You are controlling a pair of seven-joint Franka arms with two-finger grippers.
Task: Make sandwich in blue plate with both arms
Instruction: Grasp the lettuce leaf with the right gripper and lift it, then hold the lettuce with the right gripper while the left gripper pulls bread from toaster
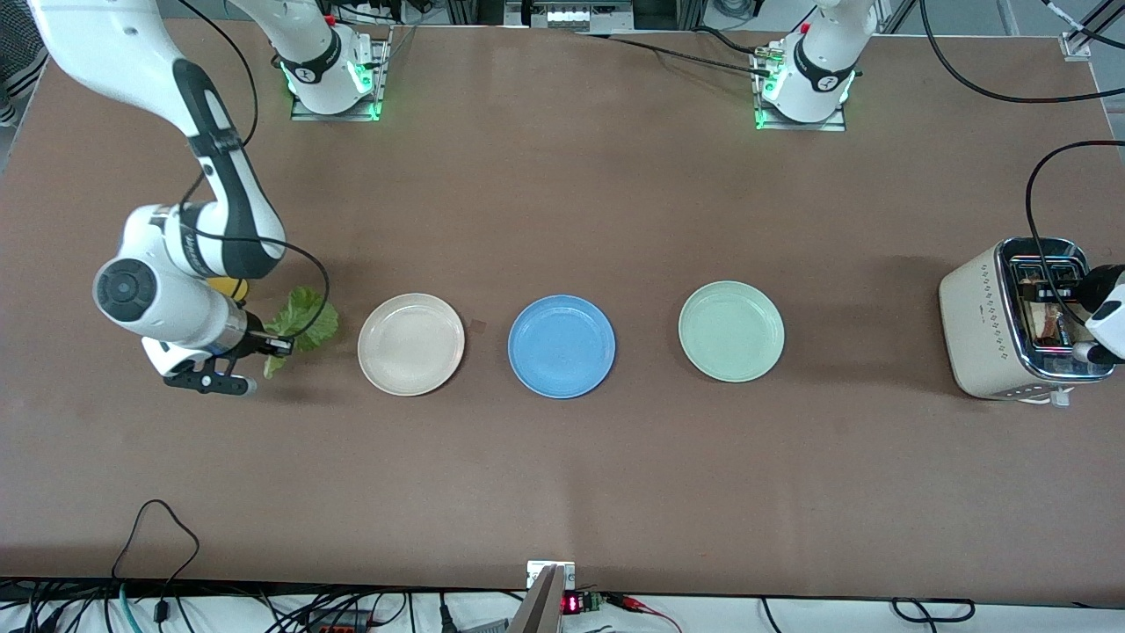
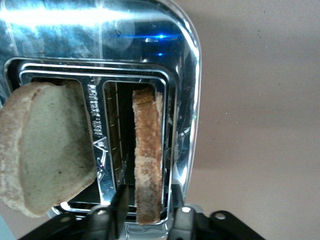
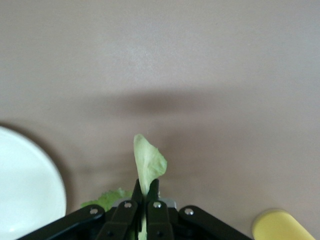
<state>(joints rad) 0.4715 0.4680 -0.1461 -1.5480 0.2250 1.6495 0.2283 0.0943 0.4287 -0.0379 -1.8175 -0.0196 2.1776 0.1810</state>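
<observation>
Straddling toast slice [image 2: 148, 155] in toaster [image 1: 1011, 330] at left arm's end of table: left gripper [image 2: 145, 210] fingers either side of slice, not yet clamped; slice upright in slot, long axis along slot. Second slice [image 2: 47, 150] leans from other slot. Right gripper [image 3: 146, 200] clenched on lettuce leaf [image 1: 303, 323], over table near right arm's end, beside beige plate [image 1: 410, 344]. Blue plate [image 1: 562, 345] bare, mid-table, between beige and green plate [image 1: 731, 331]; right arm looks nearer.

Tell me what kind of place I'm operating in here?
Likely a robotics lab bench staged as a kitchen: two bolted-down arms on a bare brown table, loose cables along its edge, a toaster, and a blue plate.
</observation>
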